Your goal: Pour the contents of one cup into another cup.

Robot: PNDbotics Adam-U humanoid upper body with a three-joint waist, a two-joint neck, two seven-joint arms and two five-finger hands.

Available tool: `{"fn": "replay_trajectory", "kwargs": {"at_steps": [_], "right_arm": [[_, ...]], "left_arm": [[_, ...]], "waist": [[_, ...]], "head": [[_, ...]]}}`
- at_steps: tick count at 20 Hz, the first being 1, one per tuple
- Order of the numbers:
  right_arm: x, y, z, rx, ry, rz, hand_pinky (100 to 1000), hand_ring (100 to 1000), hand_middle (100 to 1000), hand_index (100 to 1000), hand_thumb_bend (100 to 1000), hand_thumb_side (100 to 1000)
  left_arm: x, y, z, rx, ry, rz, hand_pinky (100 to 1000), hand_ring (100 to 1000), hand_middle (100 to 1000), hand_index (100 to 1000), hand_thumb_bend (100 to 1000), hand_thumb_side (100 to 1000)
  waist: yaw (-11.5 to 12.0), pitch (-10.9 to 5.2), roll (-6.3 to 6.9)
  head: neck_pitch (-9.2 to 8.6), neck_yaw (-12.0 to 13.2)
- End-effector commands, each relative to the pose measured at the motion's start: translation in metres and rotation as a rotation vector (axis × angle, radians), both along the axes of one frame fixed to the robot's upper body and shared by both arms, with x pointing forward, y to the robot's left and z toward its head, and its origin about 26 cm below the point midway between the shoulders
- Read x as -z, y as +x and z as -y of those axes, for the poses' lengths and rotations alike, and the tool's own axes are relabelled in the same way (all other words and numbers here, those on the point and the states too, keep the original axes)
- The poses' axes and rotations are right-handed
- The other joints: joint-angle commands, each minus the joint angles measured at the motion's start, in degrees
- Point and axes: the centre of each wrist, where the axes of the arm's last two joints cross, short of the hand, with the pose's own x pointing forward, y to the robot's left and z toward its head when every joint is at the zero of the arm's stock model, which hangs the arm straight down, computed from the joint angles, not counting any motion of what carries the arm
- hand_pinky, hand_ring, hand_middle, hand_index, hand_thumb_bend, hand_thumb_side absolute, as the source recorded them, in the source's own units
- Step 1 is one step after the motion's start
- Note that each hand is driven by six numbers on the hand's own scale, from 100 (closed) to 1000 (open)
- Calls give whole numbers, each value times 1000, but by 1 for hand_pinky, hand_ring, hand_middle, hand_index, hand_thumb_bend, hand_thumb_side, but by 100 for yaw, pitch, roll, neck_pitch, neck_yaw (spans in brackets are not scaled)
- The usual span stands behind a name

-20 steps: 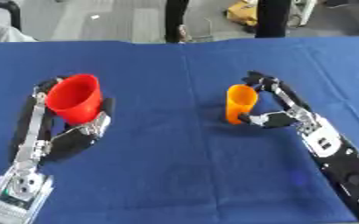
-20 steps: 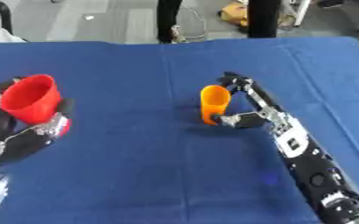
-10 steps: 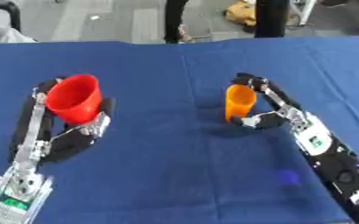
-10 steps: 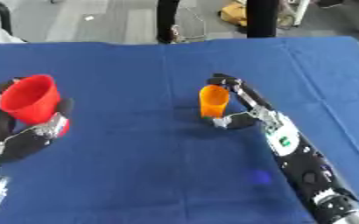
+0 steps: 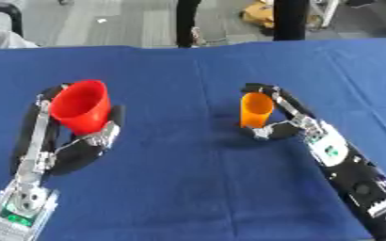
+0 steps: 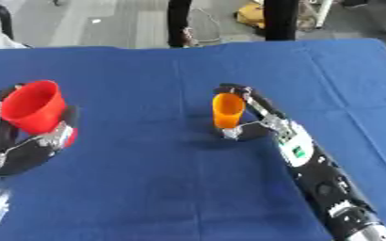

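- Blue cloth-covered table (image 5: 188,188) filling most of the frame, a grey floor strip along the top edge.
- Red plastic cup, tapered and open-mouthed (image 5: 82,106), at left centre of the frame, tilted with its mouth leaning toward the upper left.
- Left hand, black with silver links (image 5: 77,143), rising from the lower left corner; long fingers (image 5: 38,127) curled up the cup's left side, thumb pressed against its lower right wall, so the red cup pinched between them.
- Red cup's base not visibly touching the cloth; the black thumb just beside it on the right.
- Small orange plastic cup, narrow and upright (image 6: 228,110), just right of the frame's centre, standing on the blue cloth.
- Right hand, black with a white-and-silver wrist (image 6: 266,123), reaching in from the lower right corner along a dark forearm.
- Fingers (image 6: 244,94) arched over and round the orange cup's far right side near the rim; thumb closed in at the cup's foot, lower front, so the orange cup clasped between fingers and thumb.
- The two cups well apart, bare blue cloth between them.
- Contents of either cup: cannot tell.
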Motion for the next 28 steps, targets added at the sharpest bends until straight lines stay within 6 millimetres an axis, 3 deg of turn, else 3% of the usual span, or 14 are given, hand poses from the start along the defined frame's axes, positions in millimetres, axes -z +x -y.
{"fn": "replay_trajectory", "kwargs": {"at_steps": [1, 8, 17, 21, 22, 23, 24, 28], "right_arm": [[-6, 4, -2, -8, -19, 8, 592, 930, 559, 852, 626, 528], [0, 5, -8, -15, -25, -9, 532, 881, 527, 850, 611, 485], [10, 5, -14, -31, -46, -29, 339, 727, 528, 852, 554, 355], [13, 4, -15, -27, -38, -39, 220, 608, 519, 842, 465, 168], [14, 4, -14, -23, -32, -40, 183, 569, 514, 838, 382, 111], [14, 4, -14, -18, -25, -41, 179, 565, 513, 838, 371, 105], [13, 4, -13, -12, -16, -41, 144, 523, 507, 832, 298, 100], [9, 4, -5, 25, 25, -37, 122, 477, 503, 828, 257, 100]], "left_arm": [[-10, -1, 2, 16, -7, 31, 100, 250, 329, 606, 100, 305], [-11, -1, 3, 19, -8, 31, 100, 250, 330, 606, 100, 311], [-10, -1, 4, 23, -8, 30, 100, 250, 330, 607, 100, 324], [-10, -1, 4, 23, -10, 31, 100, 251, 330, 607, 100, 327], [-10, -1, 4, 23, -10, 31, 100, 251, 330, 607, 100, 329], [-10, -1, 4, 23, -10, 31, 100, 251, 330, 607, 100, 329], [-11, -1, 4, 23, -10, 32, 100, 251, 330, 607, 100, 330], [-13, -2, 4, 24, -15, 40, 100, 250, 330, 607, 100, 335]], "waist": [[17, -86, 0], [40, -84, -2], [55, -73, -2], [65, -76, -2], [68, -79, -2], [71, -82, -2], [73, -85, -4], [74, -99, -15]], "head": [[5, -19], [3, -27], [3, -40], [-3, -45], [-5, -47], [-7, -49], [-11, -51], [-24, -51]]}}
